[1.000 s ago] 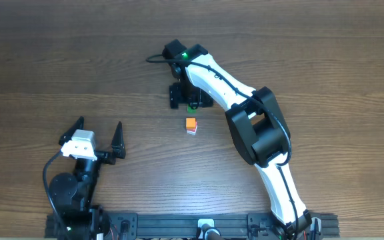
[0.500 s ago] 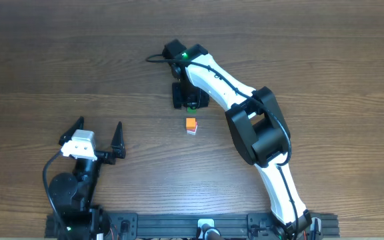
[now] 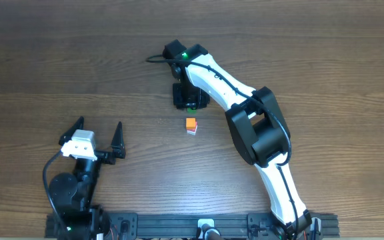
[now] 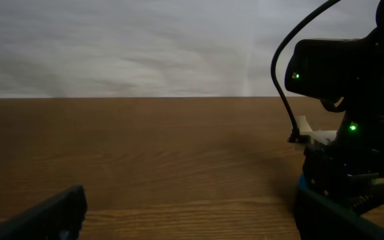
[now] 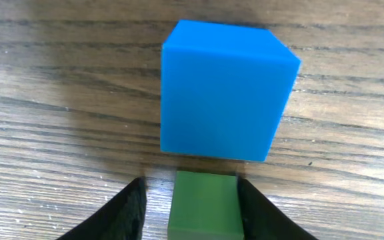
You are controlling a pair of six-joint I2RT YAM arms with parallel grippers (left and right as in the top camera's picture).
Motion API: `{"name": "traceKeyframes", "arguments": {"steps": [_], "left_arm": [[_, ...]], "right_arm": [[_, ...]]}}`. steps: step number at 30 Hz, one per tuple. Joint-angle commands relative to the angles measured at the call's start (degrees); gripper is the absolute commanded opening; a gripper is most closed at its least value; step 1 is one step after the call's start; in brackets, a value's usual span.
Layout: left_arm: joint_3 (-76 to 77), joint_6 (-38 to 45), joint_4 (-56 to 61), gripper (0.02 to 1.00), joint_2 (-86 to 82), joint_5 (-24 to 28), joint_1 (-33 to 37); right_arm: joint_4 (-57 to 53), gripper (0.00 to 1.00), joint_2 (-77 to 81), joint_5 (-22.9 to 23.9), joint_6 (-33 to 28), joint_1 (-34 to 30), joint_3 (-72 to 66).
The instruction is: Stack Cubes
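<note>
Two cubes lie under the right gripper (image 5: pixel 189 187) near the desk's (image 3: pixel 325 67) middle. A matte green cube (image 5: pixel 205 203) sits between its parted fingers, one finger against it and a sliver of wood showing at the other. A bright blue cube (image 5: pixel 225 90) with crisp edges stands just beyond it. Nearer the front edge, an orange cube (image 3: pixel 191 123) sits on a white cube (image 3: pixel 191 131). The left gripper (image 3: pixel 99 123) gapes wide toward the front left corner.

Worktop was a dark brown wooden table (image 3: pixel 325 60), grain running left to right; a black rail (image 3: pixel 172 220) ran along its near edge; beyond the far edge stood a plain pale wall (image 4: pixel 112 47); lighting soft and even, with faint sheen on the wood.
</note>
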Motion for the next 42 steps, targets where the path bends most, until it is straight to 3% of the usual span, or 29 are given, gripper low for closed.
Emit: {"name": "traceKeyframes", "arguments": {"steps": [1,28,42], "left_arm": [[-0.28,0.85,-0.04,0.998,-0.31,0.72,0.35],[-0.28,0.85,-0.04,0.998,-0.31,0.72,0.35],[-0.28,0.85,-0.04,0.993,-0.31,0.72,0.35]], "right_arm": [[-0.04,0.404,-1.03,0.02,0.13,-0.24,-0.39],[0.68,0.159,-3.15,0.94,0.13,-1.14,-0.39],[-4.00,0.012,-19.21,6.08,-0.02,-0.22,-0.39]]}}
